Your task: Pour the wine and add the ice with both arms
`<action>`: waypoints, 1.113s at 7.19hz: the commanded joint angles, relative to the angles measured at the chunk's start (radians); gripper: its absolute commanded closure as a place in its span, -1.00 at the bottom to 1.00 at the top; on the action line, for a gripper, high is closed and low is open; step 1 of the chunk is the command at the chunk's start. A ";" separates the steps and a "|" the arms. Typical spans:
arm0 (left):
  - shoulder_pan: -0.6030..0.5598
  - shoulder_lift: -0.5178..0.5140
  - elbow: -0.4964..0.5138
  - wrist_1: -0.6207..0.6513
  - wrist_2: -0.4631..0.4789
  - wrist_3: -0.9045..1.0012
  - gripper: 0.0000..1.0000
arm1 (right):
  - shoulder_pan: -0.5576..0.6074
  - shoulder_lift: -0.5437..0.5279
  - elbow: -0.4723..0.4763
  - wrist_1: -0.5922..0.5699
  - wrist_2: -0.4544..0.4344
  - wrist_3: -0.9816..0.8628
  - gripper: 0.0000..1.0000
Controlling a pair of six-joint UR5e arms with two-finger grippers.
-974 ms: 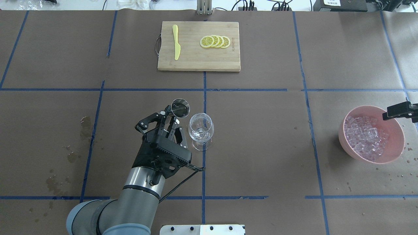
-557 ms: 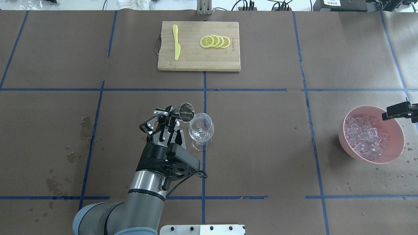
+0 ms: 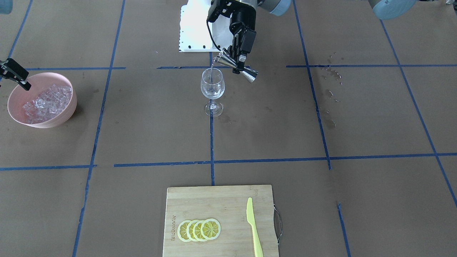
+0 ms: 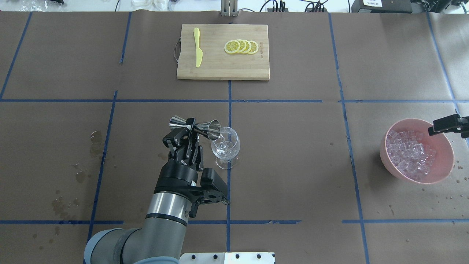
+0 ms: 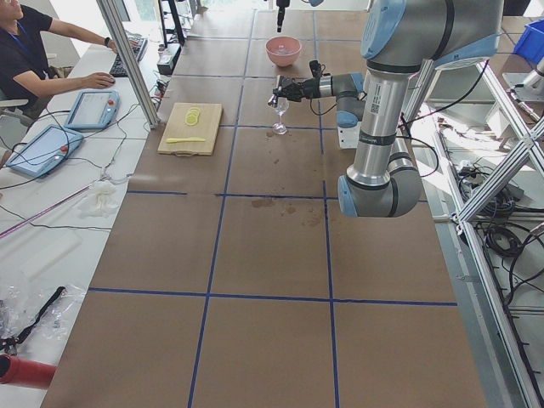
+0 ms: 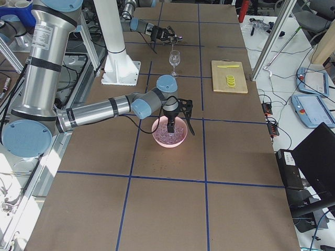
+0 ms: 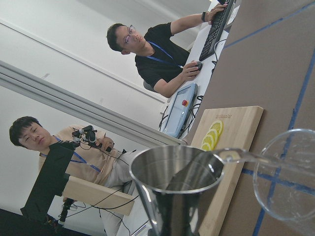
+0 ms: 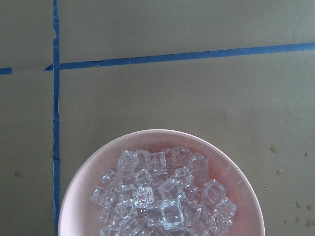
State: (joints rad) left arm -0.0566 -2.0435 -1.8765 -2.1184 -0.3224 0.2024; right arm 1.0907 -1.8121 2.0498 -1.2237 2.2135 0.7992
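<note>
My left gripper (image 4: pixel 191 129) is shut on a steel double-ended jigger (image 4: pixel 196 128) and holds it tilted almost flat, its mouth at the rim of a clear wine glass (image 4: pixel 225 146). A thin stream of clear wine (image 3: pixel 211 73) runs from the jigger (image 3: pixel 237 67) into the glass (image 3: pixel 212 87). Ice cubes (image 8: pixel 165 206) fill a pink bowl (image 4: pixel 383 156) at the far right. My right gripper (image 6: pixel 179 124) hangs open and empty over the bowl. Only one of its fingers (image 4: pixel 445 124) shows in the overhead view.
A bamboo cutting board (image 4: pixel 220 69) at the far middle holds a yellow knife (image 4: pixel 198 47) and lemon slices (image 4: pixel 242 47). Wet spots (image 4: pixel 96 141) mark the brown paper at the left. The white base block (image 4: pixel 227 257) sits at the near edge.
My left wrist has rolled further, tipping the jigger from mouth-up to nearly flat over the glass rim, and liquid now runs out. The right gripper has not moved.
</note>
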 commanded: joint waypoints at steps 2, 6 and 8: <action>-0.002 -0.009 -0.003 0.000 0.029 0.197 1.00 | 0.000 0.001 0.000 0.001 0.002 0.000 -1.00; 0.001 -0.015 -0.001 0.000 0.068 0.385 1.00 | 0.000 0.002 -0.006 0.001 0.002 -0.006 -1.00; 0.001 -0.026 0.003 -0.002 0.082 0.396 1.00 | 0.000 0.002 -0.011 0.003 0.002 -0.009 -1.00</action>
State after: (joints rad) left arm -0.0555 -2.0610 -1.8757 -2.1188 -0.2457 0.5904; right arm 1.0906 -1.8101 2.0417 -1.2216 2.2151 0.7927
